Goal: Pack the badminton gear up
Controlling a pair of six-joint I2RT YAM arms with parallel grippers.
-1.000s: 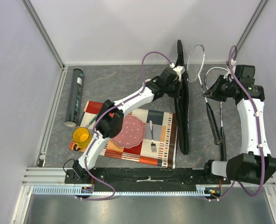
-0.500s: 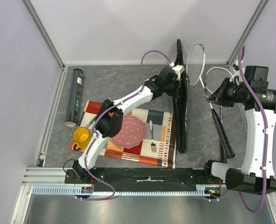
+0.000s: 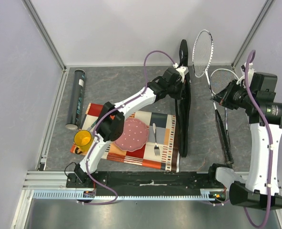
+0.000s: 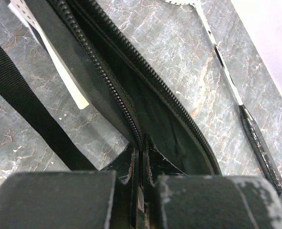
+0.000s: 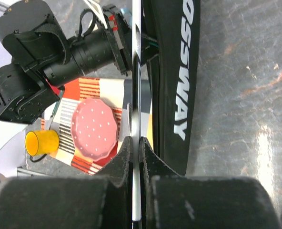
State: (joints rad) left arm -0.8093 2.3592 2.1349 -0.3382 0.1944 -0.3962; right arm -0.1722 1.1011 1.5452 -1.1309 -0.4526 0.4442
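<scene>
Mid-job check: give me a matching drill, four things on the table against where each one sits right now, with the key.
1. racket bag
2. tube
3. pink plate
4. racket

A. on the patterned mat, beside the fork
B. zipper edge pinched in the left jaws
C. lying left of the mat
D. shaft clamped in the right jaws

Pairs: 1-B, 2-C, 3-A, 4-D

a lab test cell: plain pale wall panels (image 3: 131, 28), aluminium frame rails (image 3: 41, 180), grey marbled tabletop (image 3: 117, 83).
</scene>
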